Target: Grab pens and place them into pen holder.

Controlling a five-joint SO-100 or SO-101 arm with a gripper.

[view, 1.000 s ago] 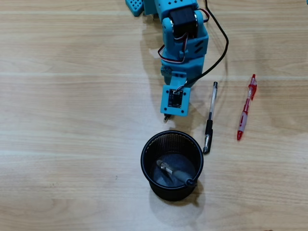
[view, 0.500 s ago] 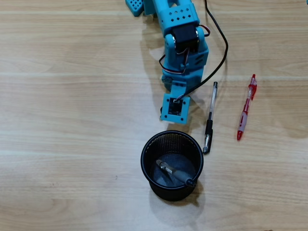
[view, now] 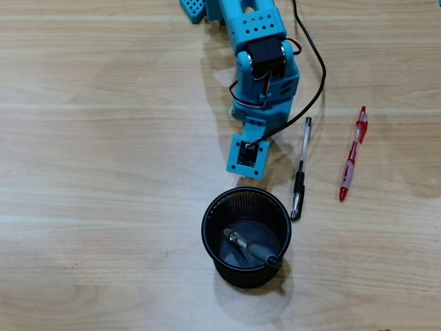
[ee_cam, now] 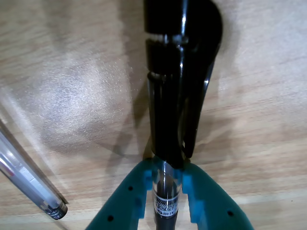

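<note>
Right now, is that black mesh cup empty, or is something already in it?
Not empty. In the overhead view the pen holder already holds one grey pen, lying slanted across its bottom with its dark end against the rim.

On the pale wooden counter (view: 103, 172), a round black wire-mesh pen holder (view: 246, 237) is seen with a grey-and-clear pen (view: 249, 248) lying inside. A clear-and-black pen (view: 300, 170) and a red-and-white pen (view: 353, 154) lie to its upper right. The blue arm (view: 258, 76) is extended above the holder.
</note>
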